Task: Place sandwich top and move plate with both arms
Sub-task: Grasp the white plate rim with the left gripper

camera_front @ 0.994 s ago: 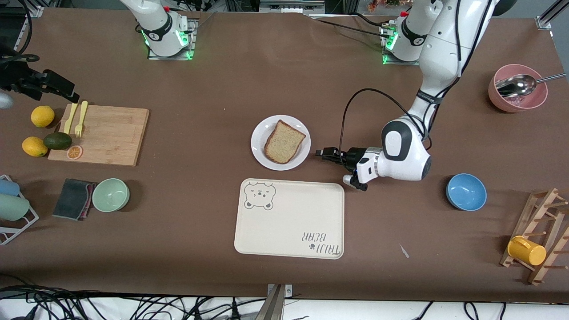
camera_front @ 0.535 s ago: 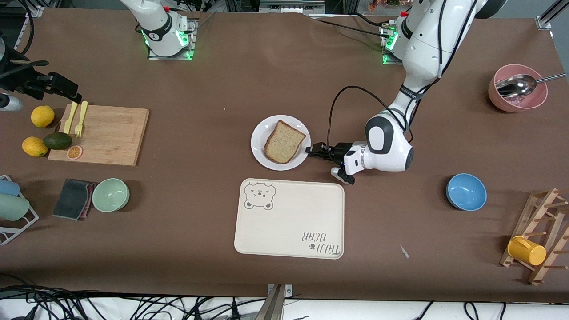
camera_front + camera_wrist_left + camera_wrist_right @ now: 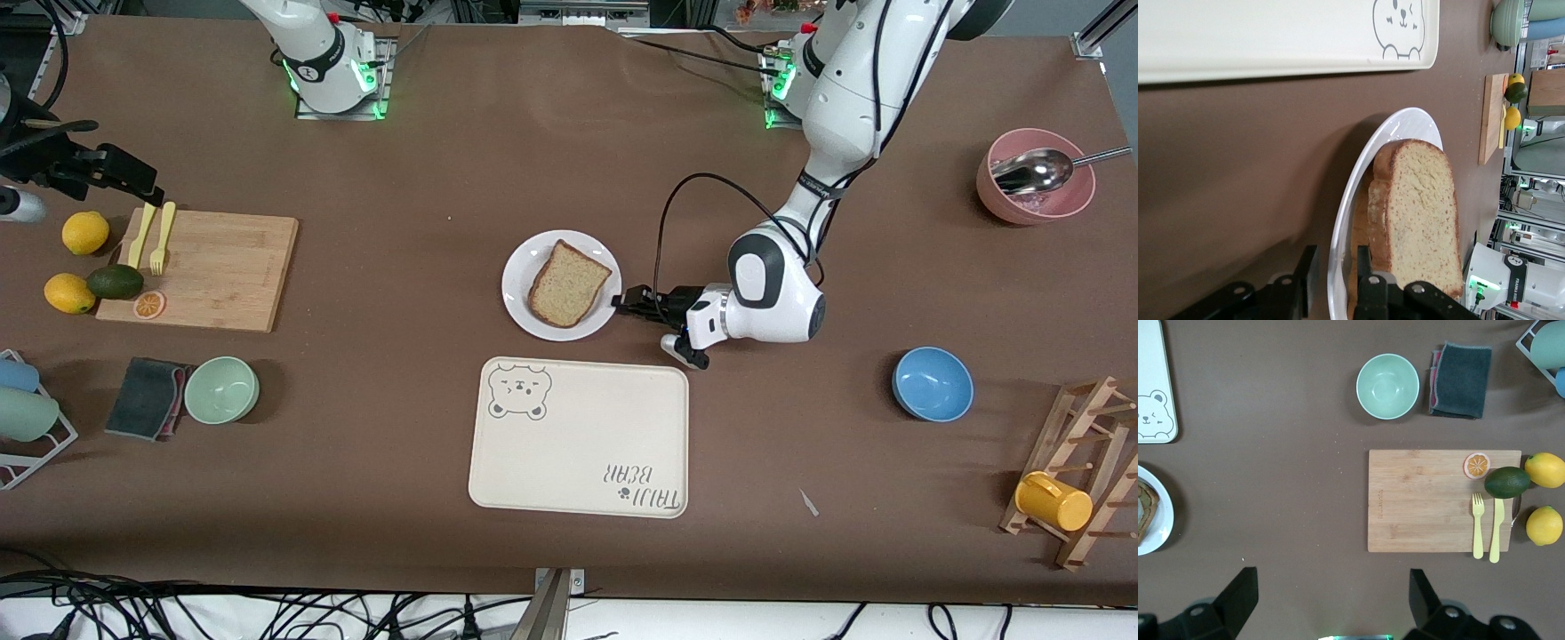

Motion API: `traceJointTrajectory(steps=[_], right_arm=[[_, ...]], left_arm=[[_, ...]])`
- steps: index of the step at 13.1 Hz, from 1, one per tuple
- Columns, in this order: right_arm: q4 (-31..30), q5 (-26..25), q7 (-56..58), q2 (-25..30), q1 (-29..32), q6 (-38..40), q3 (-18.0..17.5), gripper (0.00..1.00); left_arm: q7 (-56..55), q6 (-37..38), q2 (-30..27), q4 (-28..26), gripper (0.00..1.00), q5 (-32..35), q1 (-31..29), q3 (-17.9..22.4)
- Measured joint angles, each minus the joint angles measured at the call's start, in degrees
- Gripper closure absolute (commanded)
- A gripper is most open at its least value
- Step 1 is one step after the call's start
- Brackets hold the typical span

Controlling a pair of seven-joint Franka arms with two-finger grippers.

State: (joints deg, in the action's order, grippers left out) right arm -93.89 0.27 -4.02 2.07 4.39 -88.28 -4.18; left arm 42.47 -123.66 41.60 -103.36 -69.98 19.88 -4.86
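The sandwich top (image 3: 570, 283), a light brown bread slice with a darker crust, lies on the round white plate (image 3: 520, 267) mid-table. In the left wrist view the slice (image 3: 1421, 207) rests on another layer beneath it. My left gripper (image 3: 620, 302) lies low and level at the plate's edge toward the left arm's end. Its jaws are part open around the plate rim (image 3: 1358, 173), one finger under it and one above beside the bread (image 3: 1335, 257). My right gripper (image 3: 120, 175) hangs open and empty (image 3: 1331, 600) over the table by the cutting board.
A cream bear tray (image 3: 578, 440) lies just nearer the camera than the plate. A cutting board (image 3: 200, 271) with fork, knife, avocado and lemons, a green bowl (image 3: 221, 389) and a cloth sit at the right arm's end. A blue bowl (image 3: 933, 383), pink bowl (image 3: 1034, 188) and cup rack stand at the left arm's end.
My left arm has moved across to the plate, and its jaws have narrowed around the rim. The right gripper shifted only slightly. The plate and bread have stayed put.
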Motion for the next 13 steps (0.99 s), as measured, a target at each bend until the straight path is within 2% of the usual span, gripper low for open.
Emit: traceJointTrajectory(steps=[9,10,11,12,13], right_arm=[[0.25,-0.07,0.00,0.52,0.00,0.92,-0.02,0.00],[0.25,-0.07,0.00,0.58,0.00,0.98,-0.01,0.00],[0.25,-0.07,0.00,0.62,0.00,0.93,-0.01,0.00],[0.25,-0.07,0.00,0.65,0.00,0.79,-0.01,0.00],[0.26,-0.07,-0.06,0.65,0.00,0.44,-0.02,0.00]], left_arm=[[0.64,-2.70,0.74,-0.11,0.73,-1.18,2.61,-0.04],[0.66,-3.41,1.00,-0.11,0.80,-1.28,3.17,-0.05],[0.91,-3.83,1.23,-0.11,0.94,-1.47,3.61,-0.07],[1.74,-4.08,1.41,-0.11,1.00,-1.66,3.78,-0.07],[2.96,-4.15,1.57,-0.11,1.00,-1.82,3.77,-0.04]])
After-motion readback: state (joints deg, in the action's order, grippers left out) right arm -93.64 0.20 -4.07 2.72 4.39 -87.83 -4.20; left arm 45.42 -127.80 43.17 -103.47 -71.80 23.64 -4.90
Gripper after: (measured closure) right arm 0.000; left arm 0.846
